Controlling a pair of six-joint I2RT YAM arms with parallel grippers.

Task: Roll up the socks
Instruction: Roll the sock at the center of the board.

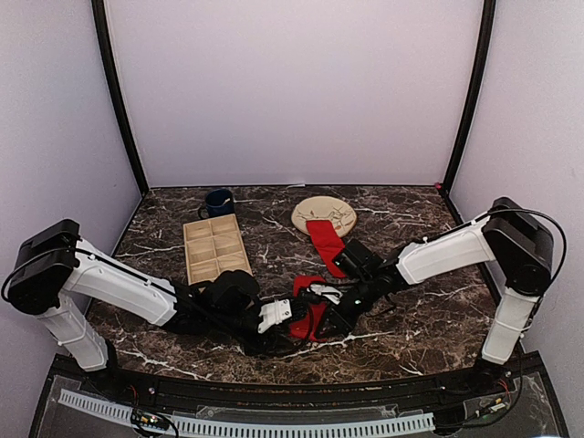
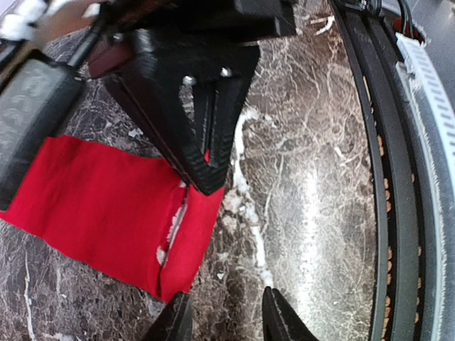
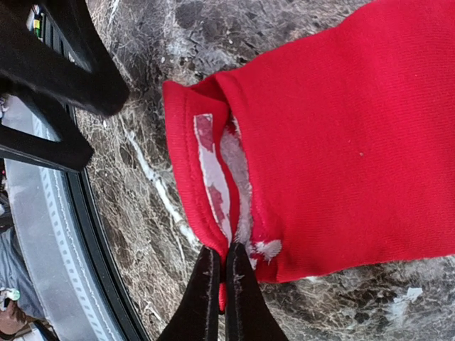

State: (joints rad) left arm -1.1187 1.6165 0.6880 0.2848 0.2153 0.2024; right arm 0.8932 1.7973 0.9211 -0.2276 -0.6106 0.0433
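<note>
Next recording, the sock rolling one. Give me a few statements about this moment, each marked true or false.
1. The right tool is shut, pinching the edge of a bright red fabric sock. True.
2. The left tool grips that same sock. False: its fingers stand apart with nothing between them, beside the sock.
3. A second red sock lies partly on the round beige plate. True.
4. The dark blue mug stands inside the wooden compartment tray. False: it stands on the marble table just behind the tray.
</note>
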